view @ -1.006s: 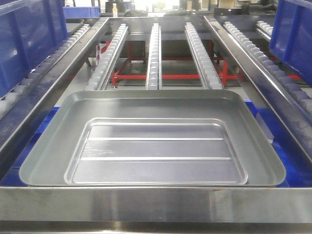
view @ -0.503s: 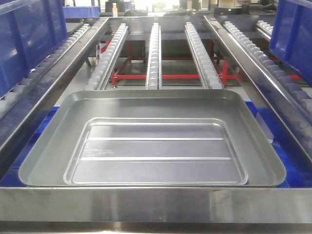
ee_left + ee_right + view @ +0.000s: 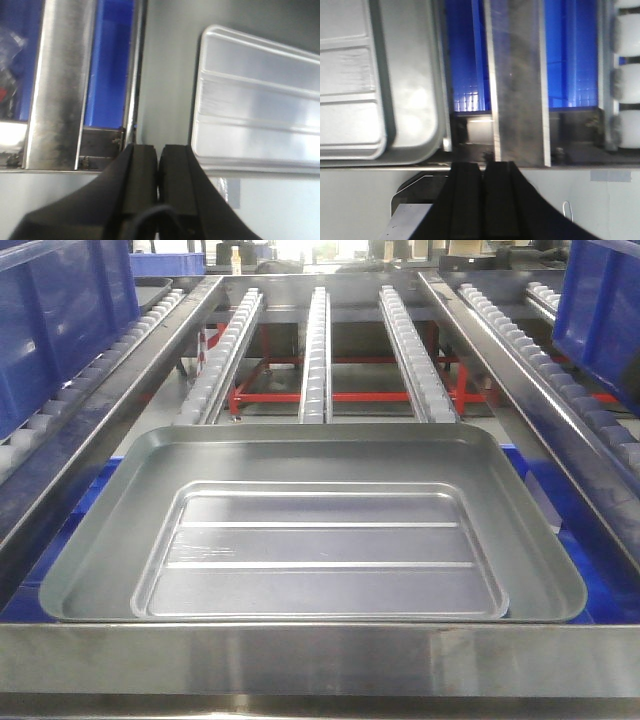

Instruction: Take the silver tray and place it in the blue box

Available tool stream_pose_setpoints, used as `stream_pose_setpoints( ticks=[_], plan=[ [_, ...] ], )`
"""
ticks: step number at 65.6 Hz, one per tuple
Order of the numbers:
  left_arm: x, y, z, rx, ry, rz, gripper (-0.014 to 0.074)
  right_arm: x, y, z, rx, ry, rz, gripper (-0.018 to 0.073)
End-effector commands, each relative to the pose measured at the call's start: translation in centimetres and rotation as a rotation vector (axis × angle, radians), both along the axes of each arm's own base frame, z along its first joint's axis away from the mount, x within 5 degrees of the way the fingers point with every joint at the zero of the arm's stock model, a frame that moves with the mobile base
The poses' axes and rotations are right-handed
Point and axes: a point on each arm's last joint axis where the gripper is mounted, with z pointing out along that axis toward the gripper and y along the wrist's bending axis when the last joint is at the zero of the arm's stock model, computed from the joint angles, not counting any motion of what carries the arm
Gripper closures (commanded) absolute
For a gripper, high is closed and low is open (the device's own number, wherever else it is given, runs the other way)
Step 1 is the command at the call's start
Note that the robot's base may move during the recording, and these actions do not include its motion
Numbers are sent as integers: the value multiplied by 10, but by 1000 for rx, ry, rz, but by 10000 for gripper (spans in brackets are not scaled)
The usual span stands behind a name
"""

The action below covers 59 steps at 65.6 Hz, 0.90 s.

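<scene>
The silver tray lies flat and level in the middle of the front view, ribs running left to right. Blue plastic of the blue box shows past its left and right edges, so the tray sits over or in that box; which one I cannot tell. Only a dark, blurred part of my right gripper or arm appears in the front view, at the right edge. In the left wrist view my left gripper is shut and empty, near the tray and the blue box. My right gripper is shut and empty, beside the tray's rounded corner and blue box wall.
A steel beam crosses in front of the tray. Three roller rails run away behind it over a red frame. Sloped roller tracks flank both sides, with other blue crates at the left and right.
</scene>
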Motion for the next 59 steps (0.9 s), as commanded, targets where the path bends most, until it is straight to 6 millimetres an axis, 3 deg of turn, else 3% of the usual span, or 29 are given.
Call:
stream_pose_setpoints(
  ticks=[1,9,19,32,45,59],
  plan=[
    [12,-10,15,-9,-33,68,602,12,17,17,16,-80,6,500],
    [26,-27,8,92,38,64,602,24,49,21,33,-76,80,500],
    [45,-66,2,147,59,-36,602,53,76,19,26,-60,116,500],
    [63,-86,-10,170,98,-59,602,82,88,8,-8,-32,120,500],
    [71,-92,-29,201,146,-62,602,87,91,-4,-31,-1,124,500],
    [74,-94,-32,194,137,-65,602,89,91,-14,-47,29,122,500]
  ],
)
